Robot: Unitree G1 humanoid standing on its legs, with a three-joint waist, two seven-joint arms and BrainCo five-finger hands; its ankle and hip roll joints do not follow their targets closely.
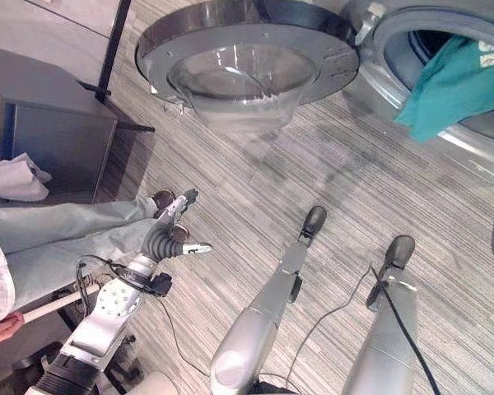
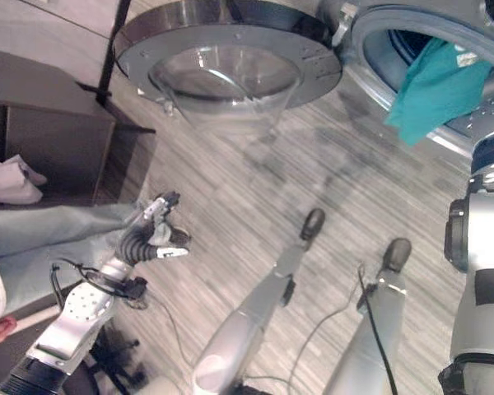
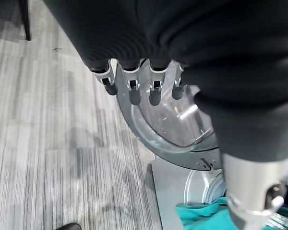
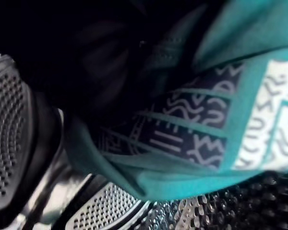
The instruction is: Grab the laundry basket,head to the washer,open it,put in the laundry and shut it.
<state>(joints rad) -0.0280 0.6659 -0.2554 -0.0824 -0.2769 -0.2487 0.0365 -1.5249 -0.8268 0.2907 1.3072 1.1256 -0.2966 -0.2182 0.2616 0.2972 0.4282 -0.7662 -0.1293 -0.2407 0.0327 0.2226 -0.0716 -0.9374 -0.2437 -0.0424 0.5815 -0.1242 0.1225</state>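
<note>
Laundry shows as one teal cloth (image 1: 457, 82), hanging half out over the lower rim of the one washer (image 1: 379, 90). In the right wrist view the same cloth, with a dark and white pattern, lies against the shiny drum full of little holes (image 4: 110, 215). One round washer door (image 1: 247, 58) with a clear bowl-shaped window stands wide open, out over the striped grey floor (image 1: 255, 197).

One dark grey box (image 1: 49, 132) stands on the floor by the door, with a white cloth (image 1: 12, 177) beside it. One person in pale trousers (image 1: 66, 234) stands close to the robot's left arm.

The left hand (image 1: 171, 234) hangs low over the floor beside the person's leg, its fingers (image 3: 133, 91) loose and straight, holding nothing. The right arm reaches toward the washer's opening; I cannot tell what the right hand's fingers are doing.
</note>
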